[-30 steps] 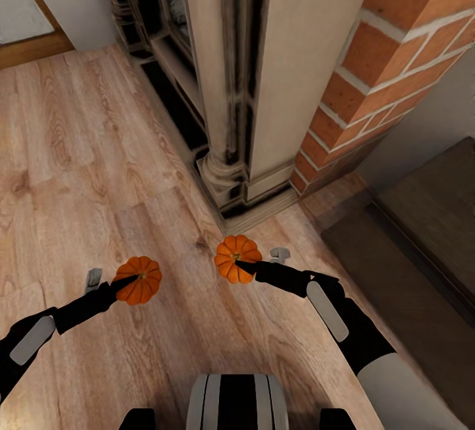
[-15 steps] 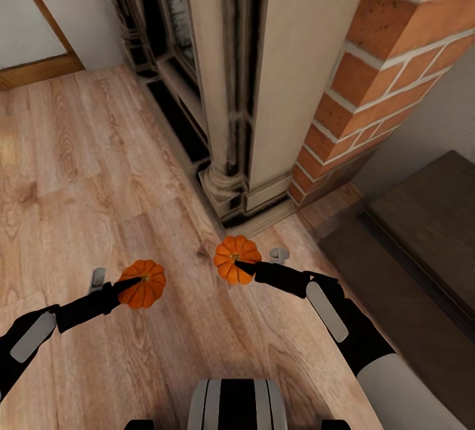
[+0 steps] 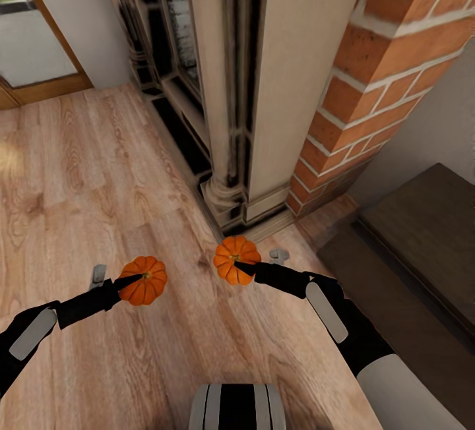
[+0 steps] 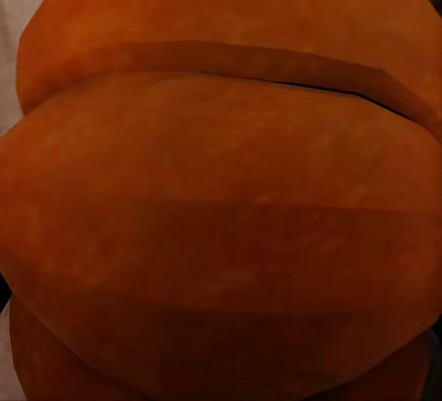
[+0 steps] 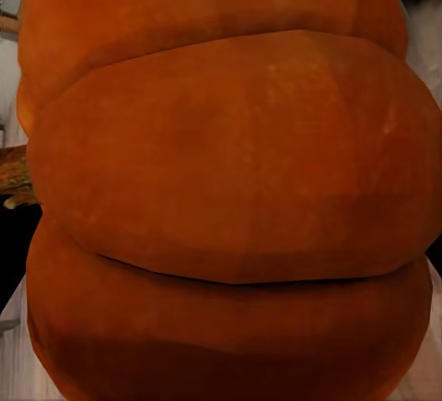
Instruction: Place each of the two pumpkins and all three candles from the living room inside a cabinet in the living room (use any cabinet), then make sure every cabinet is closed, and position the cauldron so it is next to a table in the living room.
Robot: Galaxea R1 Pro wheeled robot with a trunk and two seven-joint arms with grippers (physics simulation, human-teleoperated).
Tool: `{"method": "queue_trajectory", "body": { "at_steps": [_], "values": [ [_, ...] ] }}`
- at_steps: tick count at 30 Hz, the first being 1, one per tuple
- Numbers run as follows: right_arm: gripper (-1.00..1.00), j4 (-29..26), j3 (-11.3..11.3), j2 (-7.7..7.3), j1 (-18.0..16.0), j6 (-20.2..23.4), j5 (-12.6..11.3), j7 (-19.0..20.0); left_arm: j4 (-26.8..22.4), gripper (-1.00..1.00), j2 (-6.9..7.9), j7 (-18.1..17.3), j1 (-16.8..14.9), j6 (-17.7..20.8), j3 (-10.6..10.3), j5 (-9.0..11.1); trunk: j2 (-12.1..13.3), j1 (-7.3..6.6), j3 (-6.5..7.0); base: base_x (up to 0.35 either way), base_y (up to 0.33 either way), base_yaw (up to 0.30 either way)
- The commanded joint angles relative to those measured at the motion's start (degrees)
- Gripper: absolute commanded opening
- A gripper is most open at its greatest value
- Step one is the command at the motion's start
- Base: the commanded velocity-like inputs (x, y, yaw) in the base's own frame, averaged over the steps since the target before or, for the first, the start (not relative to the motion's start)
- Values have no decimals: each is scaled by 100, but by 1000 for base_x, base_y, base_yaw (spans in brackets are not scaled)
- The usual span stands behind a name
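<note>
I hold two small orange ribbed pumpkins above the wooden floor. My left gripper (image 3: 128,280) is shut on the left pumpkin (image 3: 149,285), whose orange ribs crowd the left wrist view (image 4: 221,198). My right gripper (image 3: 243,265) is shut on the right pumpkin (image 3: 235,250), seen just as close in the right wrist view (image 5: 230,171). At the right edge stands a low dark-brown cabinet (image 3: 422,225), with its front faces closed as far as I can see. The candles and the cauldron are out of view.
A cream and black fireplace surround (image 3: 237,87) stands straight ahead, with a red brick column (image 3: 376,87) to its right. A glazed door (image 3: 33,47) is at the far left. Wooden floor (image 3: 79,173) spreads to the left and in front of my base.
The whole view has shifted as I moved: the fireplace and brick column sit lower and closer, and more of the door has come into view. Both grippers still hold their pumpkins as before.
</note>
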Motion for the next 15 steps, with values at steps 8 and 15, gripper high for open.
{"method": "queue_trajectory", "body": {
  "at_steps": [8,15],
  "values": [
    [-100,15,1,3,0,-7,9,-2,0,-100,-8,5,0,-2,-8,-5,11,-20,178,0,0,0],
    [-100,29,1,14,0,-8,12,-10,-6,-100,-9,7,0,-2,-13,-5,20,-38,333,0,0,0]
  ]
}}
